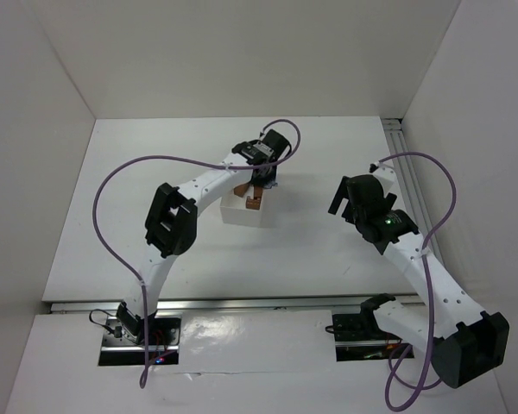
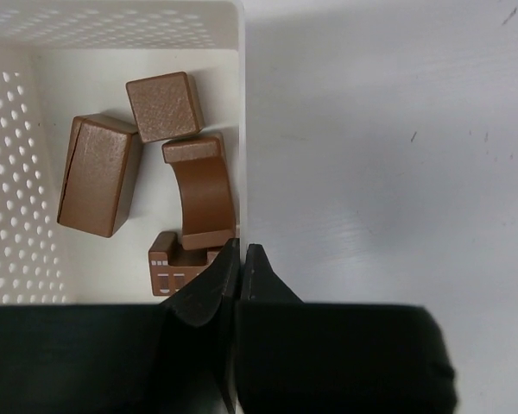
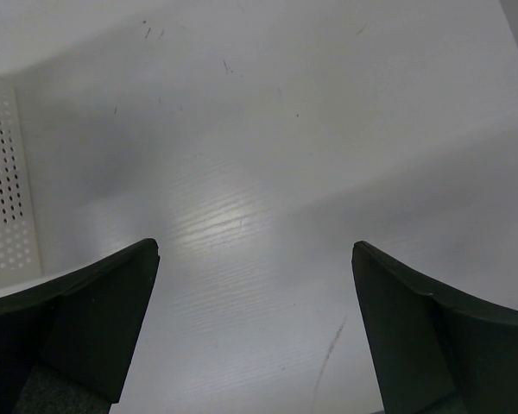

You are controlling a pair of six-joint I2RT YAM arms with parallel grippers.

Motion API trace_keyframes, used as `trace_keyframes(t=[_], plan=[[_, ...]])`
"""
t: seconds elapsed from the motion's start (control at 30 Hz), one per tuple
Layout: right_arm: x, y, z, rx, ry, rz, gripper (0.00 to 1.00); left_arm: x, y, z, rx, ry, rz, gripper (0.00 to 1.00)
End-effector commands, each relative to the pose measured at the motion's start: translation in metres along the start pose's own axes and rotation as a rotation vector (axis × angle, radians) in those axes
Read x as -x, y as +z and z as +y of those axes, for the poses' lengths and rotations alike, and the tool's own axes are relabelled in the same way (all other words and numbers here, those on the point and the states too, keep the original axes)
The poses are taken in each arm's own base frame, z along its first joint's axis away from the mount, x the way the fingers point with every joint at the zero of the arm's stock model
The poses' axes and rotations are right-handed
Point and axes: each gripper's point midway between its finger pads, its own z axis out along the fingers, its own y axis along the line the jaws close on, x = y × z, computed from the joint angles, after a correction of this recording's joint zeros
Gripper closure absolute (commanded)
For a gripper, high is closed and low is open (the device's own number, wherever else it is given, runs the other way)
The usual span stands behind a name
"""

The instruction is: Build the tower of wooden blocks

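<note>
From above, the left arm reaches out to a white tray standing around the middle of the table. The left gripper hangs over the tray's far right corner. The wood blocks show as a reddish-brown patch inside the tray at its right end. The right gripper points left and hovers over bare table to the right of the tray, well apart from it.

In the left wrist view, the left gripper has its fingers closed on the tray's right wall. They nip that wall. Four blocks lie loose in the perforated tray. A brick is on the left and a cube is farthest from the fingers. An arched piece lies along the right wall. A small block with pale marks sits just beside the left finger.

In the right wrist view, the right gripper is spread wide, with its fingers over plain table. A perforated tray corner shows at the left edge.
</note>
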Motion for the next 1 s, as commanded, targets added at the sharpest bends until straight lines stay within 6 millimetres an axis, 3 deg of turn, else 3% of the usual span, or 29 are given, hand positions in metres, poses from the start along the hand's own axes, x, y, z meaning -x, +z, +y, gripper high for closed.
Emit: trace_keyframes(t=[0.0,0.07,0.17,0.23,0.27,0.3,0.37,0.4,0.5,0.53,0.7,0.83,0.97], plan=[[0.014,-0.004,0.002,0.001,0.012,-0.031,0.00,0.029,-0.062,-0.023,-0.173,0.037,-0.053,1.00],[0.018,-0.006,0.003,0.006,0.007,-0.039,0.00,0.047,-0.095,-0.025,-0.269,0.029,-0.092,1.00],[0.022,-0.007,0.003,0.003,0.002,-0.051,0.00,0.057,-0.131,-0.039,-0.562,0.005,-0.054,1.00],[0.023,-0.007,0.000,-0.005,0.007,-0.053,0.00,0.052,-0.132,-0.037,-0.655,-0.024,-0.018,1.00],[0.027,-0.008,0.002,0.000,0.011,-0.059,0.00,0.063,-0.135,-0.035,-0.705,-0.038,-0.048,1.00],[0.026,-0.008,0.003,0.007,0.011,-0.055,0.00,0.061,-0.146,-0.041,-0.790,-0.044,-0.027,1.00],[0.024,-0.006,0.003,0.003,0.007,-0.048,0.00,0.054,-0.141,-0.041,-0.853,-0.067,0.007,1.00],[0.028,-0.008,0.005,0.008,0.011,-0.055,0.00,0.062,-0.155,-0.045,-0.955,-0.069,-0.007,1.00],[0.029,-0.010,0.004,0.012,0.015,-0.061,0.00,0.058,-0.157,-0.046,-1.091,-0.094,0.021,1.00],[0.033,-0.012,0.008,0.027,0.020,-0.065,0.00,0.067,-0.170,-0.048,-1.192,-0.092,-0.005,1.00],[0.042,-0.021,0.008,0.047,0.030,-0.096,0.00,0.072,-0.164,-0.034,-1.305,-0.127,0.035,1.00],[0.041,-0.023,0.007,0.047,0.030,-0.096,0.00,0.066,-0.174,-0.038,-1.439,-0.186,0.093,1.00],[0.037,-0.021,0.007,0.045,0.020,-0.076,0.00,0.055,-0.159,-0.037,-1.501,-0.236,0.112,1.00]])
